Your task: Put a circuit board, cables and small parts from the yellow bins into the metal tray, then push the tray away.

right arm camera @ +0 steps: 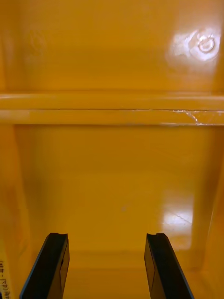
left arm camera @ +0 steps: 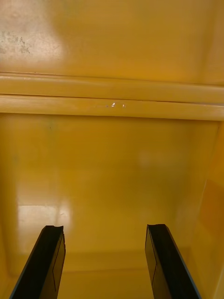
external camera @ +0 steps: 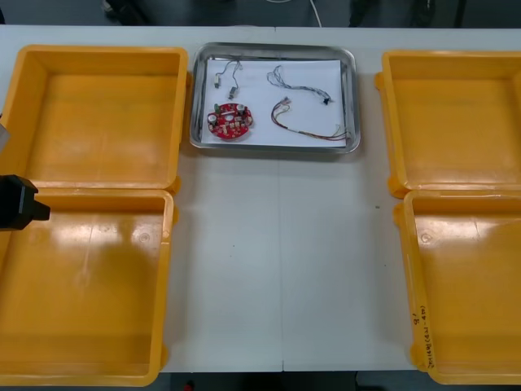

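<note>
The metal tray sits at the table's far middle, lined white. In it lie a round red circuit board, two small metal parts, a grey cable and a red and yellow cable. My left gripper stands open over the bare floor of a yellow bin, nothing between its fingers. My right gripper is open too, above an empty yellow bin. A black part of the left arm shows at the left edge of the front view.
Two yellow bins stand at the left and two at the right, all bare inside. White table lies between them, in front of the tray.
</note>
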Controlling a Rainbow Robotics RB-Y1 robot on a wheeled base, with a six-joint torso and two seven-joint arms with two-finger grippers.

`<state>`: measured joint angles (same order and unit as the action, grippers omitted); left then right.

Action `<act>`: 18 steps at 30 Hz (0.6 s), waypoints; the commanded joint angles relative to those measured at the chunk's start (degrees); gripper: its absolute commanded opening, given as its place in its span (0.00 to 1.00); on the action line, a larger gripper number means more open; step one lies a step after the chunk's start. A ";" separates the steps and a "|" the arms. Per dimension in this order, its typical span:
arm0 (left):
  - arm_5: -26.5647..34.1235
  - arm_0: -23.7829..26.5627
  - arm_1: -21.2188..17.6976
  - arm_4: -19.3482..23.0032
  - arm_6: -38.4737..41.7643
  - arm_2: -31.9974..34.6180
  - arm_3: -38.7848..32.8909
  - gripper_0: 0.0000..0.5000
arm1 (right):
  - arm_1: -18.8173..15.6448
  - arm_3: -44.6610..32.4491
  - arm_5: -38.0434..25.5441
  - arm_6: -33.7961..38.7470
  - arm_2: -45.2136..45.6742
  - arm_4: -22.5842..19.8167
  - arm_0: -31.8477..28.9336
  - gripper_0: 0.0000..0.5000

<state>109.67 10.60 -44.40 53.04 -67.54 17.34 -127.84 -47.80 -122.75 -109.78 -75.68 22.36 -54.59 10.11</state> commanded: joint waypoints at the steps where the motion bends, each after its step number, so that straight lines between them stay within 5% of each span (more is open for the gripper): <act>1: 0.33 -0.93 -2.18 0.04 -6.47 -0.64 -1.80 1.00 | -3.44 2.96 -0.22 0.62 2.95 -1.66 -0.70 0.93; 18: 0.33 -0.93 -2.18 0.04 -6.47 -0.64 -1.80 1.00 | -3.79 2.87 -0.22 2.29 2.95 -2.45 -2.11 0.94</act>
<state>109.68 10.60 -44.40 53.04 -67.54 17.34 -127.84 -48.69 -119.43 -109.78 -75.60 23.36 -56.52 8.87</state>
